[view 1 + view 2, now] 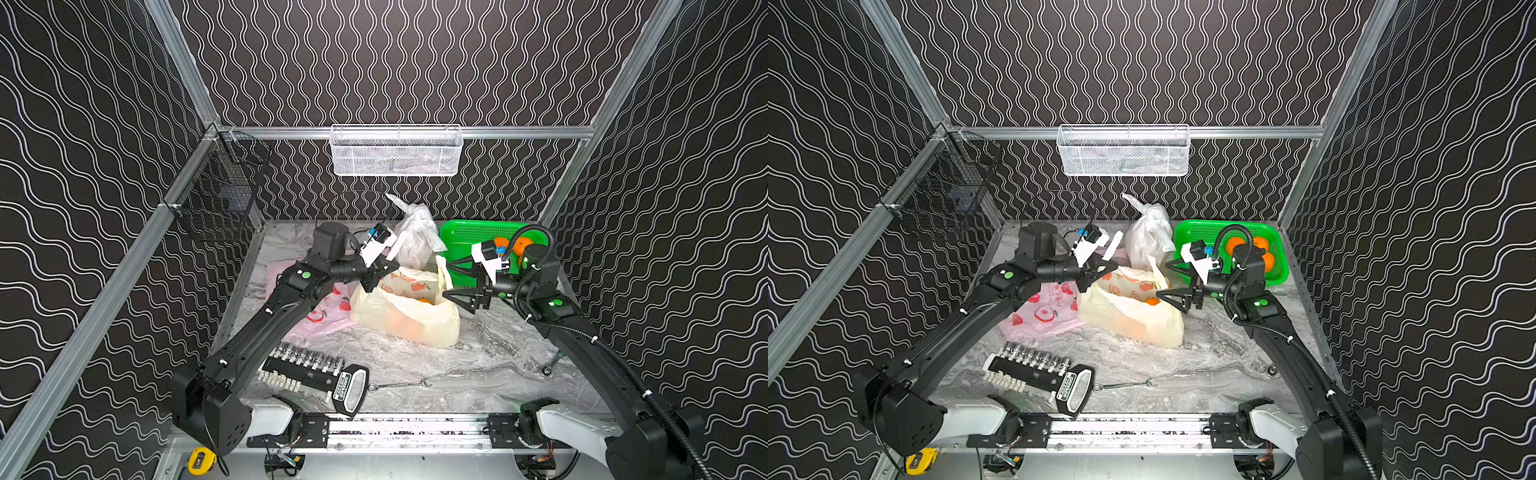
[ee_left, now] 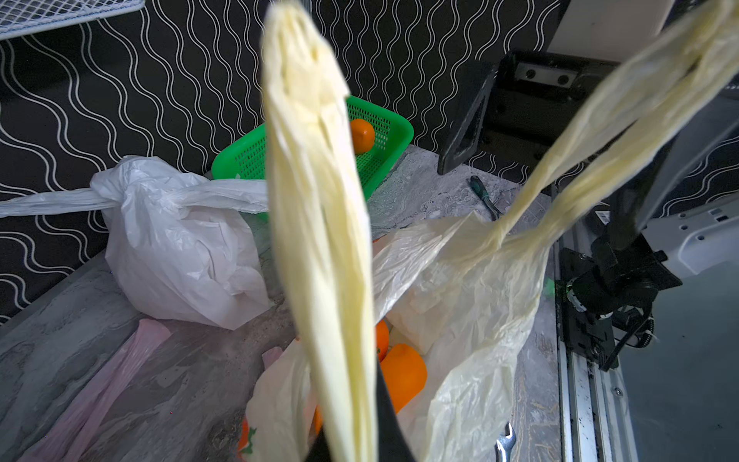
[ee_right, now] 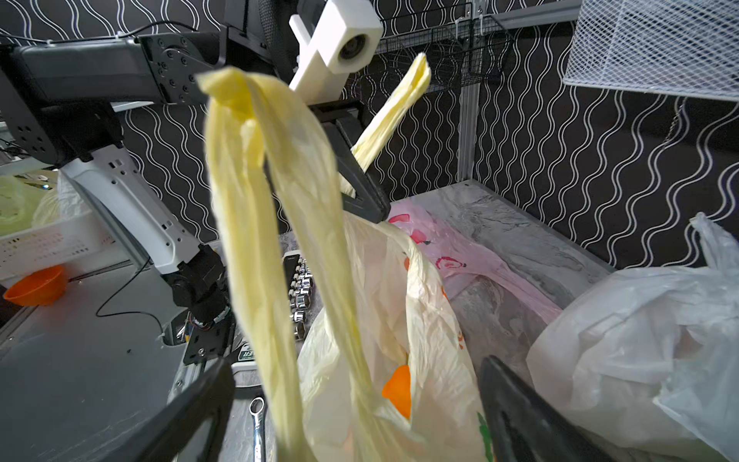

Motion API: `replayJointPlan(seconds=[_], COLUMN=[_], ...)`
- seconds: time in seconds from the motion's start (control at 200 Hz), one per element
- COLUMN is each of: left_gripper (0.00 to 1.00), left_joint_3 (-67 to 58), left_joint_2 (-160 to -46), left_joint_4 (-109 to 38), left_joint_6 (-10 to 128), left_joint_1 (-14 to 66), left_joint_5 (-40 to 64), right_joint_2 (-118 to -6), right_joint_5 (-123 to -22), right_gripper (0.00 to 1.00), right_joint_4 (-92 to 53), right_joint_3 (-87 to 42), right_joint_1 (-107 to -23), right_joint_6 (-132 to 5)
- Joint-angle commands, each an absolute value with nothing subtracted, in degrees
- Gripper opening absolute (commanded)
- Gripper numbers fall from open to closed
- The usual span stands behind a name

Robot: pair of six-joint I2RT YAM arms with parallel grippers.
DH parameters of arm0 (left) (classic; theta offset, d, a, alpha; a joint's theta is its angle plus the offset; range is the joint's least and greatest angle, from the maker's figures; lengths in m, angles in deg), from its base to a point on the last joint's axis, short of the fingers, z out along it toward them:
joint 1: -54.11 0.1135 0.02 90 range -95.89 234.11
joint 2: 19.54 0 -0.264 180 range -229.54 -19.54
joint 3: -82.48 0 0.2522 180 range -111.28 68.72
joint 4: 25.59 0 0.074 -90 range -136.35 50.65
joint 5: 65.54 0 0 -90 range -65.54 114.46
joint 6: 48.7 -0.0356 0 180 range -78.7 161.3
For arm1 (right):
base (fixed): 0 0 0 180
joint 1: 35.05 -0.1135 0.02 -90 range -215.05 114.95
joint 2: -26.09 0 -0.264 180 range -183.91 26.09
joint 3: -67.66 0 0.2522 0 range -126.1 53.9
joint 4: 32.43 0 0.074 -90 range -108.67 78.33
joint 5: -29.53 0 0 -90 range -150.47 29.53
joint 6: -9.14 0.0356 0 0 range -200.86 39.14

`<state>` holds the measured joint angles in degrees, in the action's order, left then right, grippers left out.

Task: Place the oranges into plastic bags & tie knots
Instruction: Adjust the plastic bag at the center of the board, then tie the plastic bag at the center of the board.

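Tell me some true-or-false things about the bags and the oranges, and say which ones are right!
1. The white bag is tied shut with a knot. True.
2. The green basket has nothing in it. False: oranges lie in it.
3. The left gripper is shut on a handle of the yellow bag. True.
4. The right gripper is holding an orange. False: its jaws stand open and hold nothing.
5. The pink bag stands up full of fruit. False: it lies flat on the table.
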<state>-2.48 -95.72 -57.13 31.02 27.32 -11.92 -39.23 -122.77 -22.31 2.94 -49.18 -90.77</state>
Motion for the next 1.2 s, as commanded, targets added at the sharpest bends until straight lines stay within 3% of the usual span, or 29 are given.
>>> replayJointPlan(seconds=[0.0,0.305,0.45,0.606,0.656,0.776,0.926,1.051,1.196], left_gripper=[0.00,0.00,0.00,0.01,0.26,0.61,0.92,0.96,0.93], left_joint_3=[-2.68,-2.75,-1.58,-0.99,-1.30,-1.55,-0.21,0.60,1.78], left_joint_2=[-95.83,-96.17,-96.04,-96.19,-96.10,-94.31,-89.32,-86.13,-85.60], left_joint_4=[-56.49,-55.82,-54.58,-56.22,-56.99,-57.64,-59.85,-63.79,-64.34], left_joint_6=[31.68,33.57,35.62,34.99,35.32,35.44,33.59,32.49,32.33], left_joint_1=[27.58,27.71,27.39,27.38,27.55,28.94,29.29,29.23,29.14], left_joint_5=[-13.72,-20.98,-24.33,-20.92,-18.53,-19.63,-20.61,-18.23,-27.05], right_joint_2=[-40.54,-39.58,-37.61,-36.54,-36.83,-37.52,-39.20,-39.76,-39.67], right_joint_5=[-126.65,-122.49,-115.67,-107.22,-104.78,-101.07,-97.79,-96.77,-95.83], right_gripper=[0.80,0.26,0.00,0.00,0.00,0.00,0.00,0.00,0.00], right_joint_4=[-25.24,-25.24,-20.12,-15.68,-14.06,-13.45,-10.72,-10.16,-9.32], right_joint_3=[2.98,2.80,2.68,2.62,2.19,2.44,1.27,1.08,1.32], right_joint_1=[-48.87,-49.26,-52.02,-58.56,-60.50,-63.86,-67.20,-68.96,-69.92], right_joint_6=[-91.94,-91.99,-96.14,-100.43,-101.64,-102.30,-104.35,-104.86,-105.27])
